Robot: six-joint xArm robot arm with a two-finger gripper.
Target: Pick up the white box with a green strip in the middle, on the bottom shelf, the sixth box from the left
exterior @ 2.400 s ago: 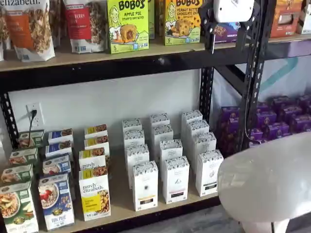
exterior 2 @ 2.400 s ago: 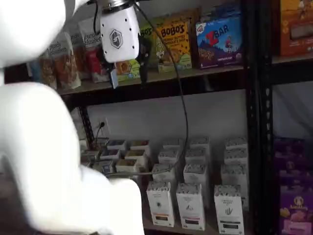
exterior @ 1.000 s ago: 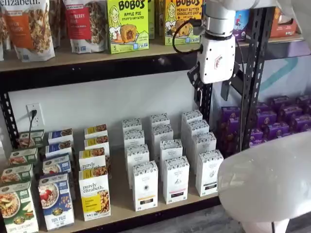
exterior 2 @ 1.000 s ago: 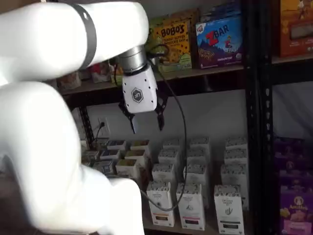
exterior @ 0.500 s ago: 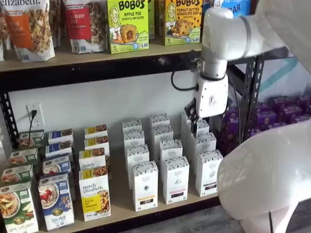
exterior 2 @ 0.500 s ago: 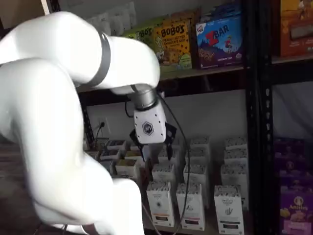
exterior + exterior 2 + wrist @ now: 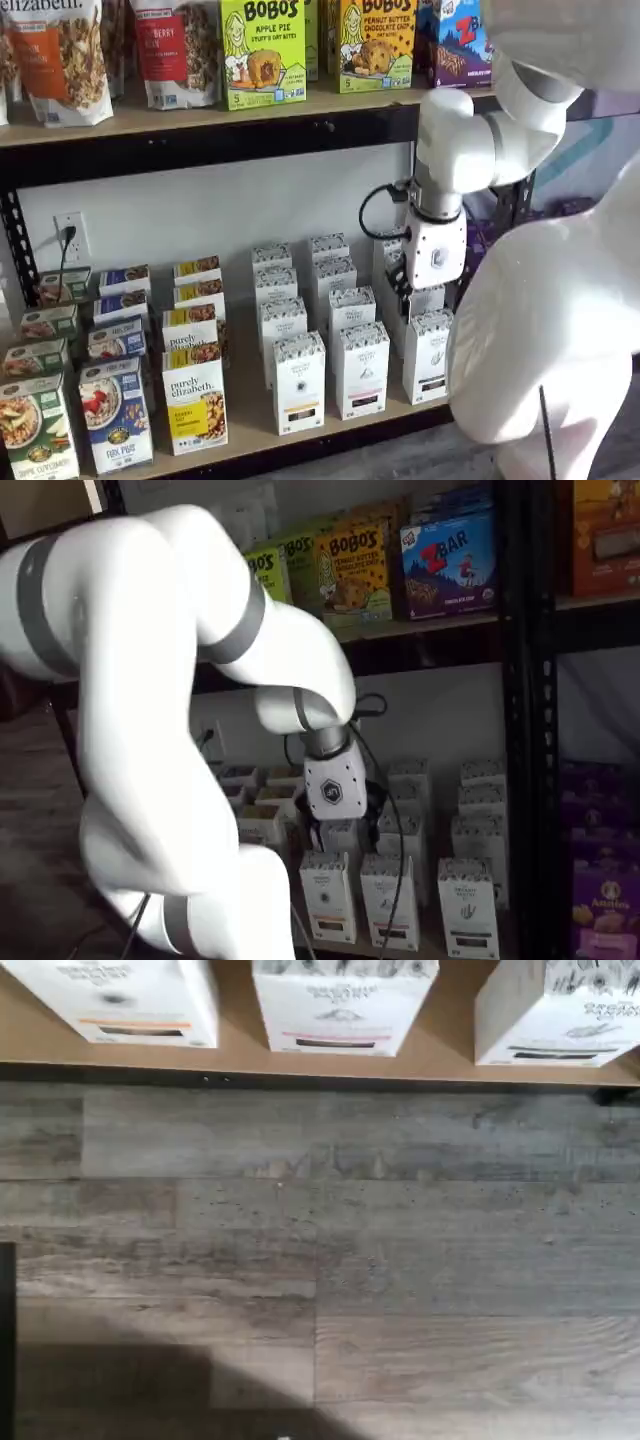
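A black metal rack is standing against a pale wall, its upper board carrying yellow Bobo's boxes (image 7: 263, 50) and granola bags (image 7: 62, 55). The bottom shelf (image 7: 245, 405), the surface under inspection, is showing a tan board behind a black front rail; in the wrist view its front edge (image 7: 440, 1055) is lying above grey wood-plank flooring (image 7: 330, 1260), with three white carton bases standing along it.

On this surface, colourful cereal boxes (image 7: 195, 395) are occupying the outlet side, and rows of tall white cartons with speckled tops are filling the middle. The white box (image 7: 430, 355) is standing upright at the front of the row nearest the upright post and the purple boxes (image 7: 605, 905); in a shelf view it is showing as the end carton (image 7: 468, 910) of the front line, clear of contact.

The tool (image 7: 403, 290) is hanging over the floor in front of the shelf, its white body out in front of the white cartons. In a shelf view it (image 7: 340, 830) is showing in front of the middle cartons, with a cable looping beside. The fingers are parted. Nothing is seen gripped.
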